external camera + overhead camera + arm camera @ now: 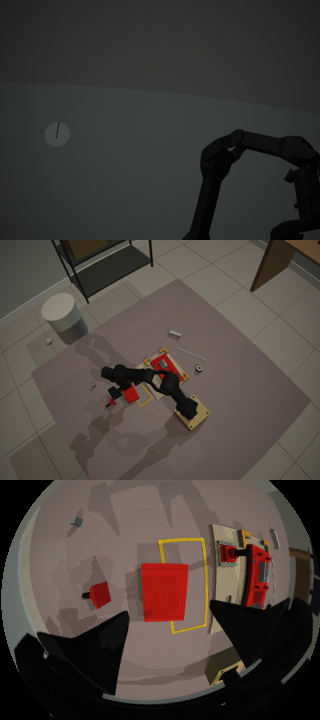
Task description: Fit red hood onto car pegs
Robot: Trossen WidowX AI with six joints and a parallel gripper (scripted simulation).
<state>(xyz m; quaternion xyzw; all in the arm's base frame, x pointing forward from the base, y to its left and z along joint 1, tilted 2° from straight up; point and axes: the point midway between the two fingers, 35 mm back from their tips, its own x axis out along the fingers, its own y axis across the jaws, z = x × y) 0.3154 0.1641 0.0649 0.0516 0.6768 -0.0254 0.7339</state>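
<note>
The red hood (131, 394) (165, 592) lies on the table, flat roof up, partly over the yellow outline (147, 401) (206, 580). My gripper (171, 609) is open and empty above the hood, which shows between and beyond its spread fingers in the wrist view. The red chassis (171, 366) (253, 575) sits in the jig (158, 389) (227, 587), with the grey engine block (162, 364) on its deck. The arm hides part of the chassis in the top view. The pegs are too small to make out surely. The exterior view shows only the arm and a round clock against a wall.
A red part with a black stem (111, 402) (101, 595) lies beside the hood; a similar one (228, 553) stands on the jig board. A small grey piece (93, 385) (76, 521), a ball (199, 368), a ruler (191, 353) and a white block (175, 333) lie farther out.
</note>
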